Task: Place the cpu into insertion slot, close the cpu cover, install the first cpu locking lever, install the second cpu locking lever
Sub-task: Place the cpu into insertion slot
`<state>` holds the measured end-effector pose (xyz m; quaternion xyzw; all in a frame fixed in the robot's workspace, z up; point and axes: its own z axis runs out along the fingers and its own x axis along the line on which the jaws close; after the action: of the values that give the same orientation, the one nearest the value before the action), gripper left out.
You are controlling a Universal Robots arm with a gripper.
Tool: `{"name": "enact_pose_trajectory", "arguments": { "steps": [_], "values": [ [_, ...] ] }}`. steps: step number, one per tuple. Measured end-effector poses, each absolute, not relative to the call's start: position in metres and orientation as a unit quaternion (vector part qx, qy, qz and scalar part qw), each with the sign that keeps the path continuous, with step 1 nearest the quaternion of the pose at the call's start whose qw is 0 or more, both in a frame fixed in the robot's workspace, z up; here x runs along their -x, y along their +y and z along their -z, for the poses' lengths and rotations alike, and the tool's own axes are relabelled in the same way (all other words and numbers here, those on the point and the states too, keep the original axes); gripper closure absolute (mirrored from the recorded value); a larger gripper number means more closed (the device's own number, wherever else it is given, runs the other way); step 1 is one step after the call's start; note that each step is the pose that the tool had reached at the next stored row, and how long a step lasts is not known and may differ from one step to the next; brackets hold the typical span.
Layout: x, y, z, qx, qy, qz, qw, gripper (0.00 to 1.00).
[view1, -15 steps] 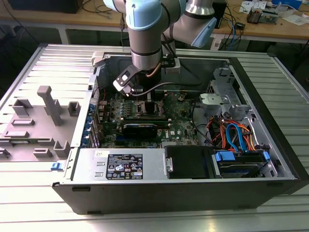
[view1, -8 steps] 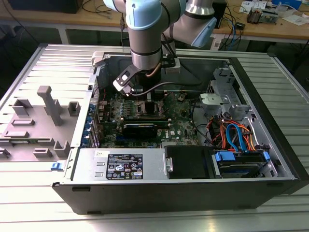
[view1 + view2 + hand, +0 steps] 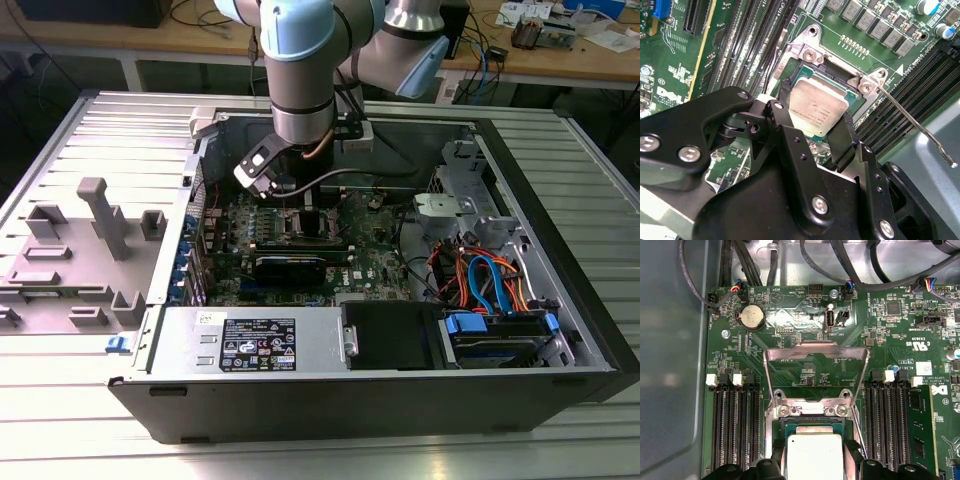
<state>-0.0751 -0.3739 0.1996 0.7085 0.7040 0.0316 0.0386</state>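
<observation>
Ribbed metal table [image 3: 90,440] carries an open computer case [image 3: 400,385], workbenches behind. We see the arm reaching down into the case over the green motherboard [image 3: 375,250]. In both wrist views the gripper [image 3: 815,117] is clamped on the cpu [image 3: 817,107] by two opposite edges. The chip sits right over the insertion slot [image 3: 832,75]; we cannot tell if it is fully seated. The cpu cover [image 3: 815,352] stands swung up off the slot. One thin locking lever [image 3: 920,127] sticks out free beside the socket. Black memory slots [image 3: 735,430] flank it on both sides.
</observation>
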Motion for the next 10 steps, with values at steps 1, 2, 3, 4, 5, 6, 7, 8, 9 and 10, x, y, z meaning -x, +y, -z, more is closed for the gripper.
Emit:
{"name": "enact_pose_trajectory", "arguments": {
  "steps": [1, 2, 3, 4, 5, 6, 7, 8, 9, 10],
  "values": [
    [0.0750, -0.3738, -0.1994, -0.709, 0.704, -0.032, 0.039, 0.46],
    [0.0749, -0.3735, -0.1993, -0.709, 0.704, -0.032, 0.039, 0.46],
    [0.0747, -0.3733, -0.1991, -0.709, 0.704, -0.032, 0.039, 0.46],
    [0.0746, -0.3732, -0.1990, -0.709, 0.704, -0.032, 0.039, 0.46],
    [0.0746, -0.3731, -0.1987, -0.709, 0.704, -0.032, 0.039, 0.46],
    [0.0746, -0.3731, -0.1979, -0.709, 0.704, -0.031, 0.039, 0.46],
    [0.0747, -0.3731, -0.1972, -0.709, 0.703, -0.031, 0.039, 0.46],
    [0.0747, -0.3732, -0.1968, -0.710, 0.703, -0.031, 0.039, 0.46],
    [0.0747, -0.3732, -0.1961, -0.710, 0.702, -0.031, 0.039, 0.46],
    [0.0746, -0.3731, -0.1959, -0.710, 0.702, -0.031, 0.039, 0.46]
  ]
}}
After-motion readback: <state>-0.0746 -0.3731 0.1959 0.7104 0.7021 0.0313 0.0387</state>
